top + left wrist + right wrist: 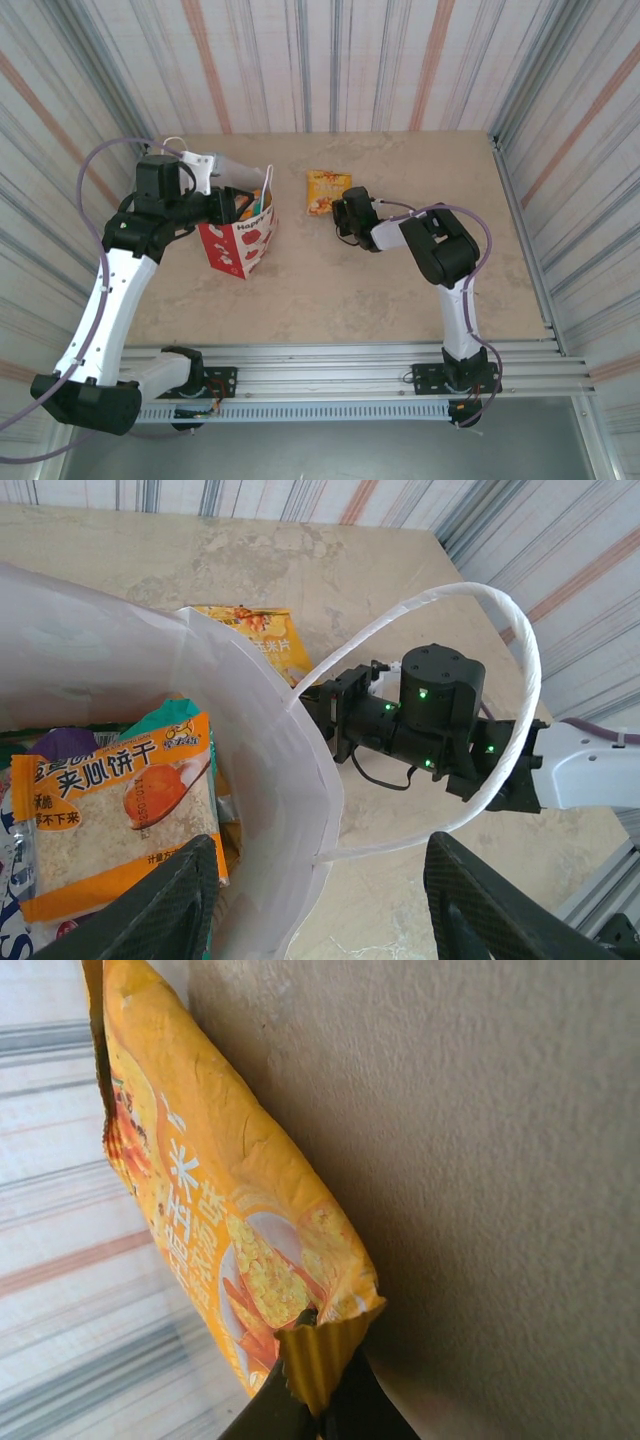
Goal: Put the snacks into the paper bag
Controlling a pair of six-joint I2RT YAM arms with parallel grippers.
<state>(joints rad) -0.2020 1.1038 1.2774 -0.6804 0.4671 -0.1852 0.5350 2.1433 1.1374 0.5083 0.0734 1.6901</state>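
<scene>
The paper bag, white with a red side panel, stands at the left of the table. My left gripper is open at its mouth. In the left wrist view its fingers straddle the bag's white wall and loop handle without pinching them. Inside lie an orange packet, a teal one and a purple one. An orange-yellow snack packet lies flat right of the bag. My right gripper is shut on that packet's crimped near edge.
Striped walls close in the table at the back and both sides. The right arm lies low across the table beside the bag. A metal rail runs along the near edge.
</scene>
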